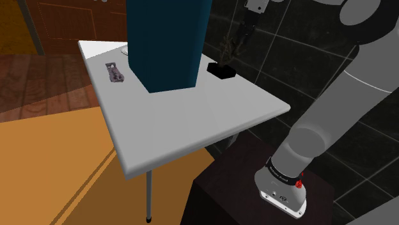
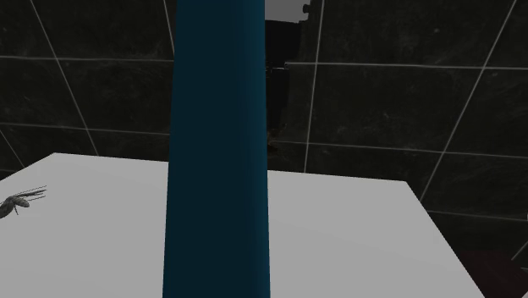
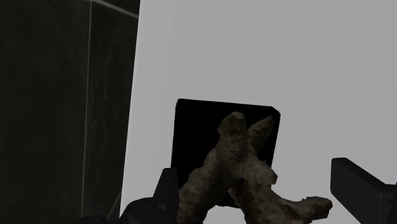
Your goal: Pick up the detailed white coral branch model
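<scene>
Coral branch (image 3: 245, 168) on black base (image 3: 191, 127) | near table (image 3: 254, 51) edge | claw (image 3: 256, 178) spread astride

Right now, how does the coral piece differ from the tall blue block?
The coral is brownish, knobbly and branched; the blue block is smooth and straight-sided. The coral is small and sits on a black base; the block is far taller and stands directly on the table. Both stand upright on it.
</scene>
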